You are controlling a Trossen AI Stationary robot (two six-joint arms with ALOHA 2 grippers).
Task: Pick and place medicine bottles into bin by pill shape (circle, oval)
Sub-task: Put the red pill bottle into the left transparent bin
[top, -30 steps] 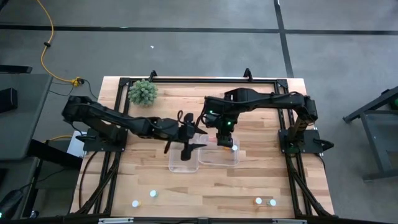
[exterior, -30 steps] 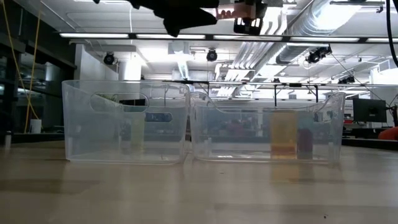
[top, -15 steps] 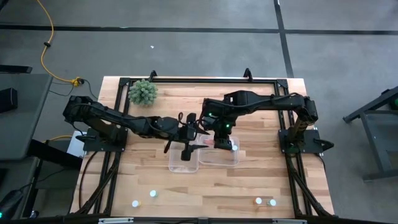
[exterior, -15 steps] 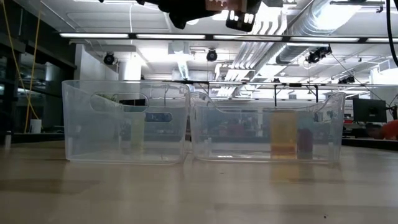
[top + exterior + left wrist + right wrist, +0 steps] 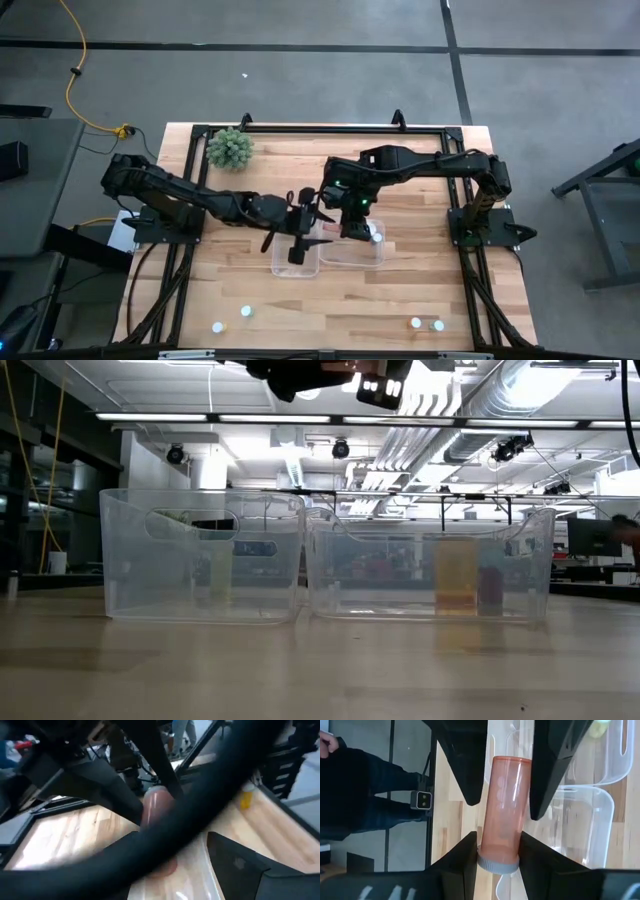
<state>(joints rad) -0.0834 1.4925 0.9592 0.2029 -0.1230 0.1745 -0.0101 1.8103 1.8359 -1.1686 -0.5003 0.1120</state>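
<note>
My right gripper (image 5: 498, 847) is shut on an orange medicine bottle (image 5: 502, 805) with a grey-white cap, high above the two clear bins (image 5: 297, 257) (image 5: 352, 250). My left gripper (image 5: 308, 218) is open. Its two dark fingers (image 5: 467, 775) stand on either side of the bottle's far end. The bottle shows as a pink blur in the left wrist view (image 5: 155, 807). Two white-capped bottles stand in the right-hand bin. Several more bottles (image 5: 245, 311) (image 5: 415, 322) stand on the table near its front edge. My right gripper pinches the bottle at its cap end (image 5: 497, 862) between its two fingers (image 5: 465, 855). The body sticks out past the fingertips toward my left gripper. The bottle is lifted clear, above the bins. Whether my left gripper's fingers touch the bottle's body, I cannot tell.
A fuzzy green plant ball (image 5: 230, 148) sits at the table's far left corner. In the low view the right-hand bin (image 5: 430, 565) holds an orange bottle (image 5: 455, 575) and a darker one (image 5: 490, 588). A person in dark clothes (image 5: 370, 795) stands beyond the table.
My right gripper has gone a little toward the table's left edge with the orange bottle, closer to my left gripper, and has risen slightly in the low view.
</note>
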